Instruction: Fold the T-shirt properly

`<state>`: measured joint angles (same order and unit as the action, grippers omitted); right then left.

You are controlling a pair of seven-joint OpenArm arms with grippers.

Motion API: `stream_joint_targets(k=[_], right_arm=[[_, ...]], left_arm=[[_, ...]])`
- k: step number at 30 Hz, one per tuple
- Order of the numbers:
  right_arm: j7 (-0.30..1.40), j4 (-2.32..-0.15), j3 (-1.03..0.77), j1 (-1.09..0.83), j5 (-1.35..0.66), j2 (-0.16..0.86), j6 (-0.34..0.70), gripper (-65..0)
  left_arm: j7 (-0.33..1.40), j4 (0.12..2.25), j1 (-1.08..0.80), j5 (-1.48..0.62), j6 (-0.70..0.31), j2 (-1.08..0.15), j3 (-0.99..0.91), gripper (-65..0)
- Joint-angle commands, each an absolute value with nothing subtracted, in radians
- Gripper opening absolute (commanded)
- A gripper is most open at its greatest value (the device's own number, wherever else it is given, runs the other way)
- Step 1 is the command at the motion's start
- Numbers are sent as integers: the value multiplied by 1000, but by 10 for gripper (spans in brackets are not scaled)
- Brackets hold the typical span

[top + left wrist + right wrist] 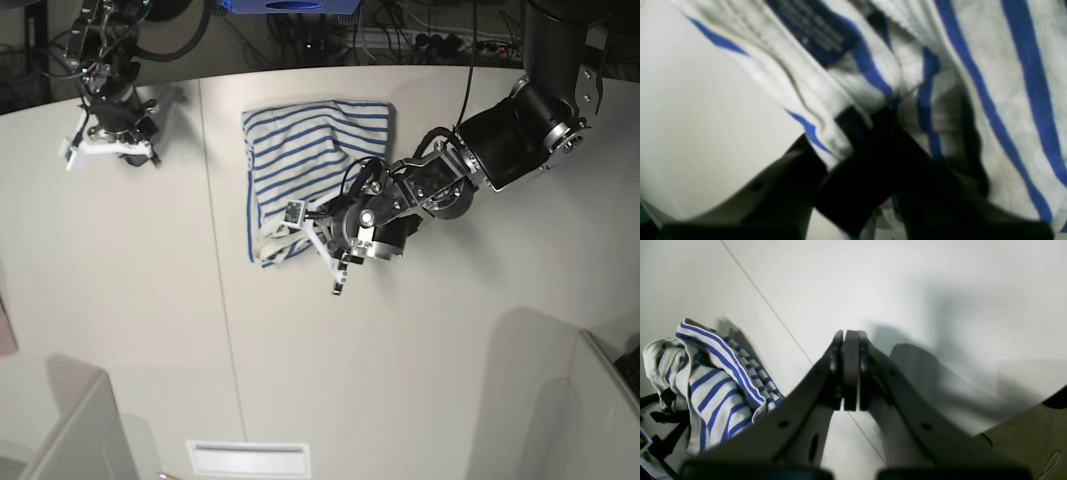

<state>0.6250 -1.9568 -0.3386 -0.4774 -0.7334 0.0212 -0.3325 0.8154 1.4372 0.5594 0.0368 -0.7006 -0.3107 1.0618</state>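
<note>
T-shirt (310, 150), white with blue stripes, lies bunched and partly folded on the pale table (400, 360), toward the far side and just right of a seam line in the tabletop. In the base view the left gripper (300, 232) sits at the shirt's near edge, its arm reaching in from the right. The left wrist view, blurred, shows the dark fingers (853, 133) nearly closed on a gathered fold of striped cloth, with a navy tag (813, 30) just beyond the pinch. The right gripper (850, 370) is well apart from the shirt, over bare table at the far left of the base view; its jaws are pressed together with nothing between them
</note>
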Motion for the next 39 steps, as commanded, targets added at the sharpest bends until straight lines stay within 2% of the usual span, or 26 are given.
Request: stream_joint_targets(k=[1, 2, 9, 12, 14, 17, 26, 29, 35, 38, 39], right_arm=[[608, -1974, -341, -475, -739, 27, -331, -650], [608, -1974, -341, -475, -739, 27, -331, -650], [608, -1974, -341, -473, -739, 27, -331, -650], [608, -1974, -341, -473, -739, 27, -331, -650], [608, -1972, -341, -473, -739, 28, -331, -650], [608, -1971, -341, -473, -739, 33, -331, -650], [608, -1919, -338, -453, -737, 36, -329, -650], [608, -1925, -338, -453, -737, 39, -328, -650], [608, -1925, -265, -426, -737, 93, -328, -650], [608, -1923, -203, -414, -737, 117, -328, -650], [608, -1923, -188, -412, -737, 122, -328, -650]], left_arm=[[822, 1448, 588, 51, -698, -312, 1050, -650], [822, 1448, 591, 51, -698, -312, 1050, -620], [823, 1454, 613, 51, -698, -278, 1046, -257], [823, 1455, 630, 45, -698, -272, 1049, -143], [823, 1455, 633, 48, -698, -251, 1043, -94], [823, 1478, 650, 44, -698, -243, 1003, -64], [831, 1630, 645, 44, -698, -257, 776, -69], [918, 1693, 602, 42, -698, -283, 691, -71], [952, 1739, 516, 51, -698, -286, 710, -71], [1001, 1840, 466, 50, -698, -288, 638, -89], [1041, 1880, 449, 50, -698, -288, 585, -130]])
